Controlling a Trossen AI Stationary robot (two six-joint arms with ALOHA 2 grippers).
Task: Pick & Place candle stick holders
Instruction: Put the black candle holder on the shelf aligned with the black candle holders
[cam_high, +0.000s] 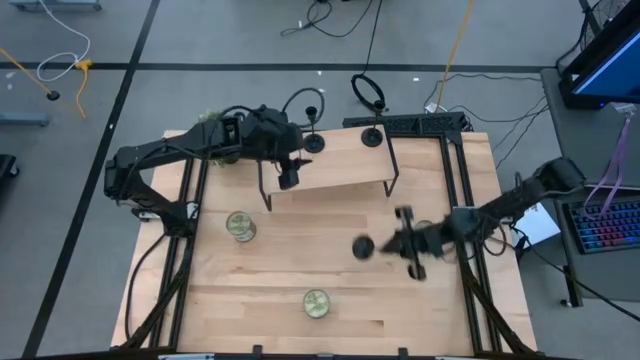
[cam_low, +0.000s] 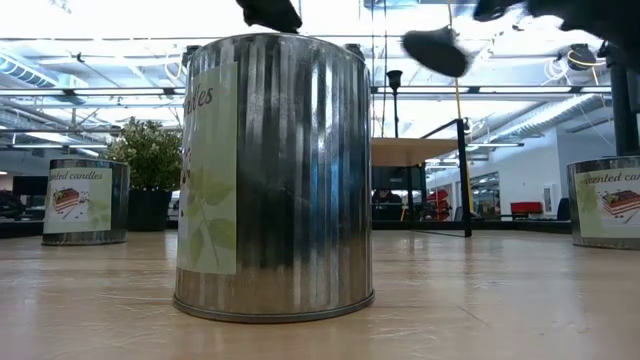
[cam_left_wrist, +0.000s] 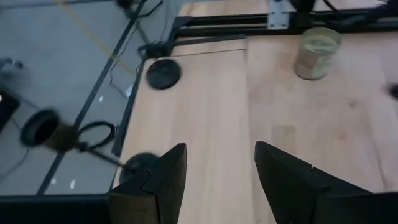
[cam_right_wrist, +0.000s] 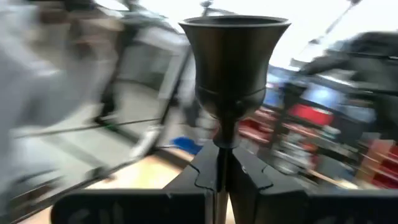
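One candle holder (cam_right_wrist: 234, 68) is clamped by its thin stem in the right gripper (cam_right_wrist: 222, 163), jaws clenched on it just under the cup. From above, that holder (cam_high: 364, 247) lies tipped sideways in the air, its round base pointing toward the middle of the desk (cam_high: 300, 270), with the right gripper (cam_high: 400, 243) just beside it on the right. In the low view its dark base (cam_low: 436, 50) hangs high, above and to the right of the nearest tin (cam_low: 272, 180).

Two more holders stand on the raised shelf (cam_high: 335, 165) at the back of the desk: one (cam_high: 313, 141) near the middle of the shelf's back edge, the other (cam_high: 372, 136) at its back right corner. In the left wrist view the first shows a blurred cup and stem running to its base (cam_left_wrist: 138, 167) at the shelf edge, while the second shows as a black disc (cam_left_wrist: 163, 73) farther along.

The left gripper (cam_high: 289, 176) hovers over the shelf's left end, beside the holder near the middle of the back edge, jaws released (cam_left_wrist: 217, 180) and nothing between them.

Three tins sit on the desk: one (cam_high: 240, 226) in front of the shelf's left leg, one (cam_high: 316, 303) near the front edge, and a third (cam_high: 427, 230) half hidden under the right arm.
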